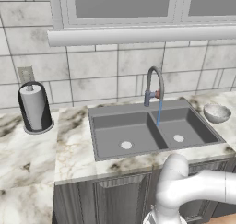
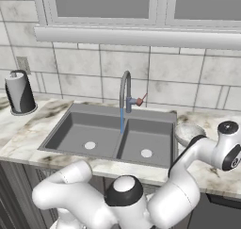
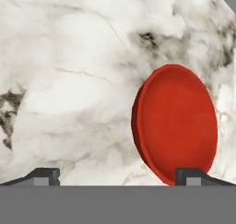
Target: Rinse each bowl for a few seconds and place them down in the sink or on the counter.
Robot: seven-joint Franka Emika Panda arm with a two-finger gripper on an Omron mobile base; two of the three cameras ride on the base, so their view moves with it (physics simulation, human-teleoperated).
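**Below the end effector: red bowl on the table**

Under the end effector, toward its right fingertip, the red bowl sits on the marble table. Both fingertips stand wide apart with nothing between them. Farther off, the grey-white bowl rests on the table just beside the sink, where blue water runs from the faucet onto the divider between the basins. A paper towel holder stands well beyond.

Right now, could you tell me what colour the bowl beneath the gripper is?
Glossy red bowl, clearest in the hand view.
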